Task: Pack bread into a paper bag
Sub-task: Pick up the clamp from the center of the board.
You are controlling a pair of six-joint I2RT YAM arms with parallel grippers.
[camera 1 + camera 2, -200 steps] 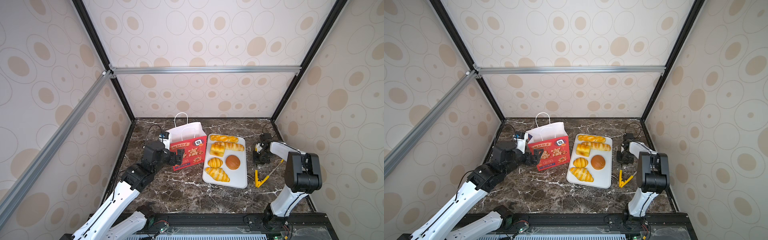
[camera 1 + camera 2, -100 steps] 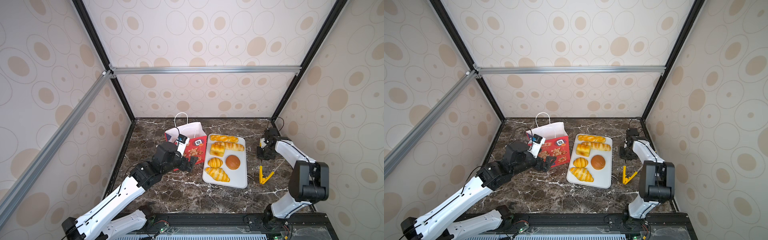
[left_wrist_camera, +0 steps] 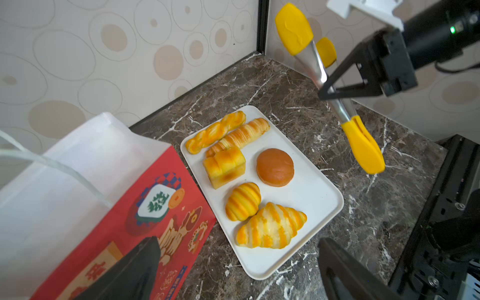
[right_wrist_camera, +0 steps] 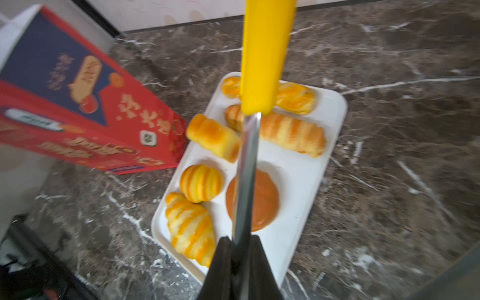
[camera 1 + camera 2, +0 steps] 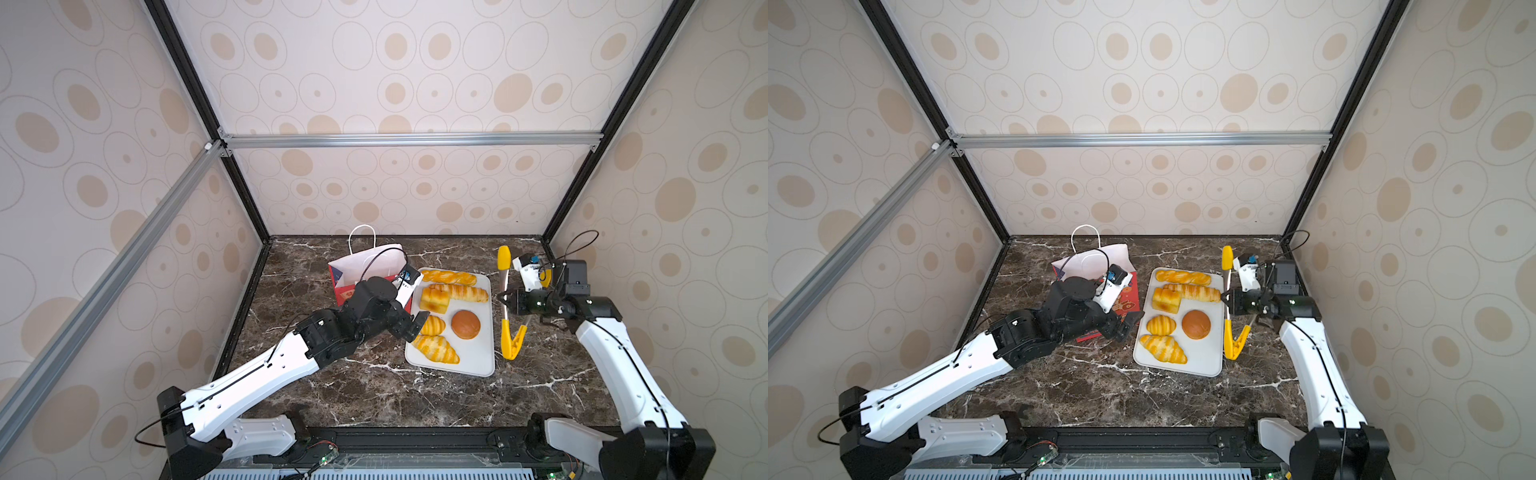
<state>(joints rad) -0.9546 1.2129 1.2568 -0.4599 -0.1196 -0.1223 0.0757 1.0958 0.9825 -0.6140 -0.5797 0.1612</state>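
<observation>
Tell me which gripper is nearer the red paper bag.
Left. The left gripper hangs open between the red paper bag and the white tray; the right gripper, shut on the tongs, is on the tray's other side.

R wrist: bag (image 4: 104, 124) blurred, bun (image 4: 266, 200) half behind tongs (image 4: 246, 168)
</observation>
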